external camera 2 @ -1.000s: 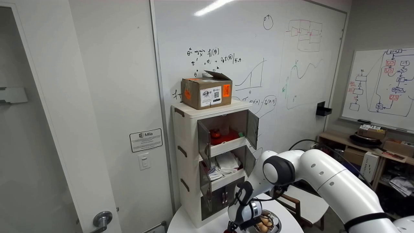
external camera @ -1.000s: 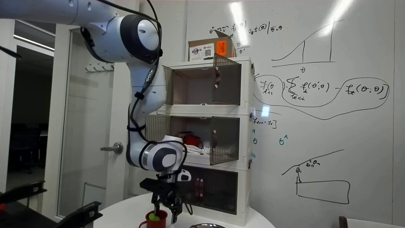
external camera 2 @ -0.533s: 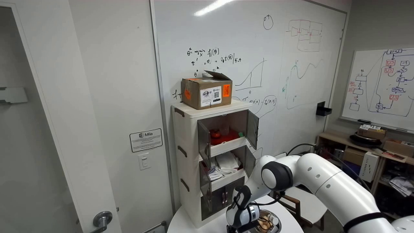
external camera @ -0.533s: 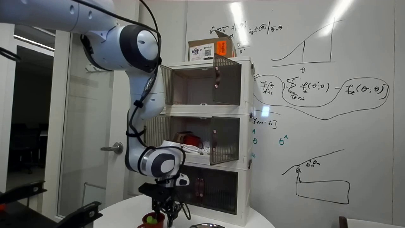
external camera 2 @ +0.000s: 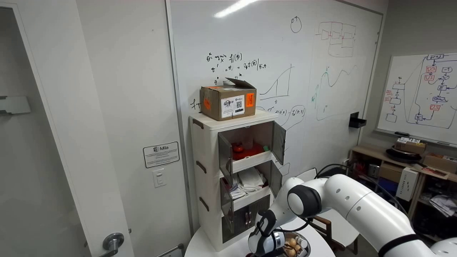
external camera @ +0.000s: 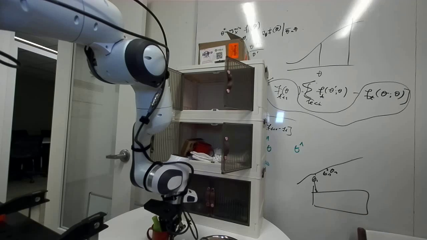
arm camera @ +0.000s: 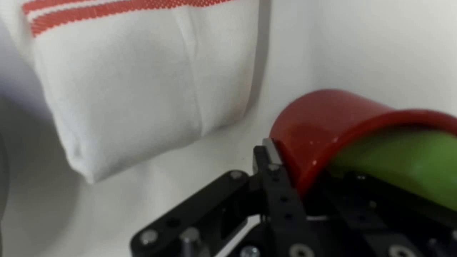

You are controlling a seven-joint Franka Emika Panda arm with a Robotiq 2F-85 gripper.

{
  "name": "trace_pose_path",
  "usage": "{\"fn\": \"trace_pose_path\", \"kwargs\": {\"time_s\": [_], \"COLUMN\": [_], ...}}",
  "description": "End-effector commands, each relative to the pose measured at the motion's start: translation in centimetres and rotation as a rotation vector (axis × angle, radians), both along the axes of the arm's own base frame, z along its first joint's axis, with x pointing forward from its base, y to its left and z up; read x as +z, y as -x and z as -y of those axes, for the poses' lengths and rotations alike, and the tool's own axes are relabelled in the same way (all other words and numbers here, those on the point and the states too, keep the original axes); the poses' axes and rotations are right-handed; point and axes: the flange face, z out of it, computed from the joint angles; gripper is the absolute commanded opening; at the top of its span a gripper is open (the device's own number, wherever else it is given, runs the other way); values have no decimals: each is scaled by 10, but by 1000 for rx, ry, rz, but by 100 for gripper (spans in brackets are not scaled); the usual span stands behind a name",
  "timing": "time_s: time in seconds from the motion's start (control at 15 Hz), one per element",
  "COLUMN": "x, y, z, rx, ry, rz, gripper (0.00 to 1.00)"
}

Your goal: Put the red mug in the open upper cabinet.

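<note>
The red mug (arm camera: 321, 114) stands on the white table with a green object (arm camera: 403, 157) inside it. My gripper (arm camera: 300, 171) is shut on the mug's wall: one finger (arm camera: 273, 160) presses the outside, the other reaches inside past the rim, its tip in dark shadow. In an exterior view the mug (external camera: 159, 235) is partly cut off by the bottom edge, its handle pointing left, below the gripper. The open upper cabinet (external camera: 200, 115) tops the white tower, both doors swung out. In an exterior view, red items and a clear vessel sit inside this cabinet (external camera 2: 253, 161).
A folded white towel (arm camera: 142, 78) with red stripes lies beside the mug. A metal bowl (external camera: 218, 237) holding several items is near the tower's foot. Below the upper cabinet, the middle compartment's doors (external camera: 237, 148) also stick out. A cardboard box (external camera 2: 228, 103) rests on top.
The arm has come down over the mug, and the gripper has gone from open to shut on its wall. The mug has shifted slightly left, and the green object now stands up taller.
</note>
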Motion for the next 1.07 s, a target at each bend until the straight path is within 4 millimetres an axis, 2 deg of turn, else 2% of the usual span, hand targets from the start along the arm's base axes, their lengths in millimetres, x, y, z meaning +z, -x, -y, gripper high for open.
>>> {"fn": "trace_pose_path", "kwargs": {"time_s": [0.0,0.27,0.4,0.67,1.0], "x": [2,27,47,91,155], "y": [-4,-6,-12,-22,-28], "z": [5,18,26,41,51], "rx": [7,-21,-52,-159,-202], "ry": [13,0,-9,-29,-29], "rz": [-44,-84,-59,24,124], "gripper": [0,1,1,1,1]}}
